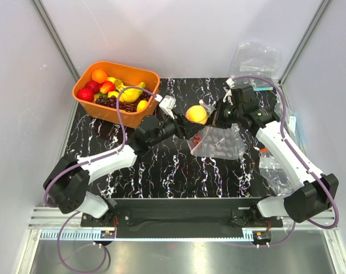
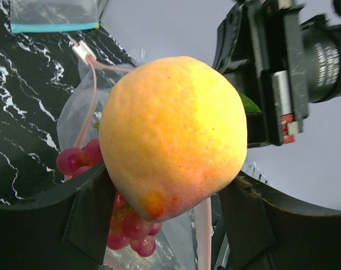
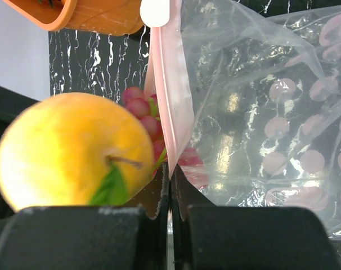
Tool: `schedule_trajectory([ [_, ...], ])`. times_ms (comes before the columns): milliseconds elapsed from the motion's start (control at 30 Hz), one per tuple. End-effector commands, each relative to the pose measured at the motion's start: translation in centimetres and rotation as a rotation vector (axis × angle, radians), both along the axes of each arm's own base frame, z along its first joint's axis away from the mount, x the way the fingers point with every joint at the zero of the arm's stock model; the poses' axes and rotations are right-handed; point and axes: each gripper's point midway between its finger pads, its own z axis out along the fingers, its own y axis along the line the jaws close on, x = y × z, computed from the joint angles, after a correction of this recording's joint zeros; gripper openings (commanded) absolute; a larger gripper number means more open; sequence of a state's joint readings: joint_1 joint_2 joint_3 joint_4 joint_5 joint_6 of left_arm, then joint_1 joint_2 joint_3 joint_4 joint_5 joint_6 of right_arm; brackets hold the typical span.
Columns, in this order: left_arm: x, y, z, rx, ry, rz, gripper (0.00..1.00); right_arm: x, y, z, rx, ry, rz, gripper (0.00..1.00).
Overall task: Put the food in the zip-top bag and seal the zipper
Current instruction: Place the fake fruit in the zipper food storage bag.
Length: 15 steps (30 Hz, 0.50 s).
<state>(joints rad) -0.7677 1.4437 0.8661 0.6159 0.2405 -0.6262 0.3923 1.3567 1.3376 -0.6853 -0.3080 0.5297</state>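
My left gripper (image 1: 191,121) is shut on the yellow-pink peach (image 1: 196,114), which fills the left wrist view (image 2: 173,135) and shows in the right wrist view (image 3: 69,149). It holds the peach just above the open mouth of the zip-top bag (image 1: 218,142). My right gripper (image 1: 217,116) is shut on the bag's pale pink zipper strip (image 3: 171,101) and holds the mouth up. Red grapes (image 2: 125,225) lie inside the bag. An orange (image 1: 99,75) and red fruits (image 1: 85,94) sit in the orange basket (image 1: 140,74).
The basket at the back left also holds a banana bunch (image 1: 130,91) and dark grapes. Another clear bag with a teal-blue strip (image 2: 55,26) lies at the back right. More clear plastic (image 1: 276,168) lies beside the right arm.
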Motion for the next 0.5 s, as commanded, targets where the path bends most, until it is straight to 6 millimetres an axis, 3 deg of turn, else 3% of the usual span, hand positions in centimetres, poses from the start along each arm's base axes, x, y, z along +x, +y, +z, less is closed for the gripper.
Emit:
schedule_trajectory([
  [0, -0.5, -0.5, -1.1, 0.017, -0.008, -0.037, 0.32, 0.3, -0.7, 2.6, 0.004, -0.094, -0.013, 0.0],
  [467, 0.5, -1.4, -7.0, 0.185, 0.092, -0.021, 0.32, 0.7, -1.4, 1.9, -0.05, -0.106, -0.013, 0.0],
])
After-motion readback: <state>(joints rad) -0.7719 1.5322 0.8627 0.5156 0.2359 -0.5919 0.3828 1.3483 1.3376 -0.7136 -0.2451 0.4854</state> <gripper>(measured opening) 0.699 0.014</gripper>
